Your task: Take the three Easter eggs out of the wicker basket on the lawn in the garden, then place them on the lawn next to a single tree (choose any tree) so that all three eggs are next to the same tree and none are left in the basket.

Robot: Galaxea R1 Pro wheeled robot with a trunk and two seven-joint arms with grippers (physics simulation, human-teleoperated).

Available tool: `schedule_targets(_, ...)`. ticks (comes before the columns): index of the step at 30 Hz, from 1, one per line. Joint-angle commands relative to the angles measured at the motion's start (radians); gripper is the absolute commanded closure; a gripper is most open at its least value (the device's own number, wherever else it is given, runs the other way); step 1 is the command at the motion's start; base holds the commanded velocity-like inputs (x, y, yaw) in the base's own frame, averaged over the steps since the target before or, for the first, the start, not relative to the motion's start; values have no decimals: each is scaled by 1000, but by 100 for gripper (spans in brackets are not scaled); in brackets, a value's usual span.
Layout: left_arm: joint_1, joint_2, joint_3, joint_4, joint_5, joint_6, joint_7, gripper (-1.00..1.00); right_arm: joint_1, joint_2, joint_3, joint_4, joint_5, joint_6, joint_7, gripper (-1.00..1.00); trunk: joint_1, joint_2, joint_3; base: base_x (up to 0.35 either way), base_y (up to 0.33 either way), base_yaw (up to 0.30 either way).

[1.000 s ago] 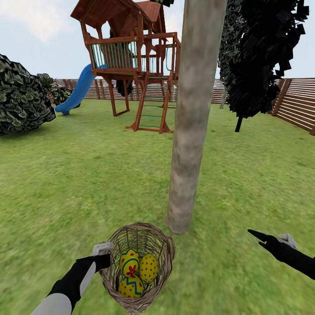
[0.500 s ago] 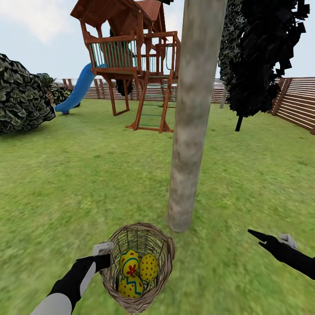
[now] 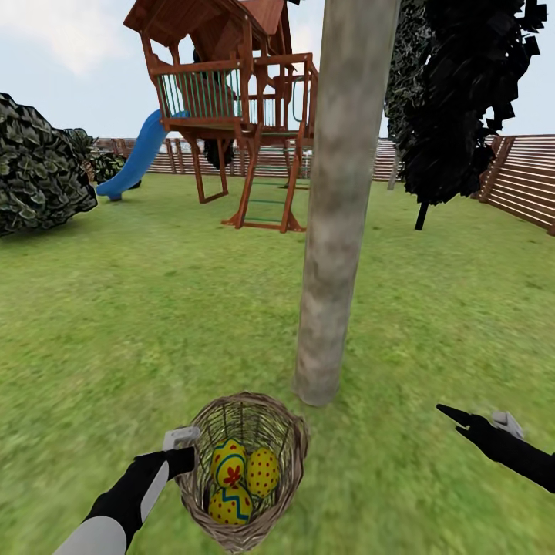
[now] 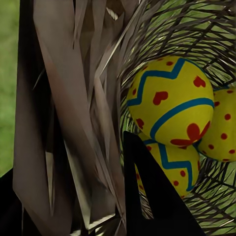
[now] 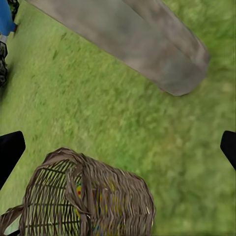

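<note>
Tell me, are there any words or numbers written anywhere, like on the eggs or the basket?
No words, numbers or signs can be read anywhere.
The Easter eggs carry only painted red dots, hearts and flowers and blue zigzag bands.
The wicker basket, the tree and the wooden play tower have no writing on them.

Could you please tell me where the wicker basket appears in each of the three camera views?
Head view: wicker basket at bottom centre, held at its rim by the left gripper.
Left wrist view: its weave close up, around the Easter eggs.
Right wrist view: lower left.
Shared landmark: the Easter eggs.
</note>
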Motion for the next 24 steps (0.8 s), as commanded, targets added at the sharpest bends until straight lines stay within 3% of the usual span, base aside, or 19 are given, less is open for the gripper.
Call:
schedule_targets(1,-1,-1,2,-2,9,6,0,100,-1,0,-2,0,-2,6,2,-100,4,-8,-4,0,0,0)
schedule_targets(24,0,0,3,-2,9,5,0,100,-2,-1,-3,-9,6,5,11,-100,92,-169,-76,0,0,0)
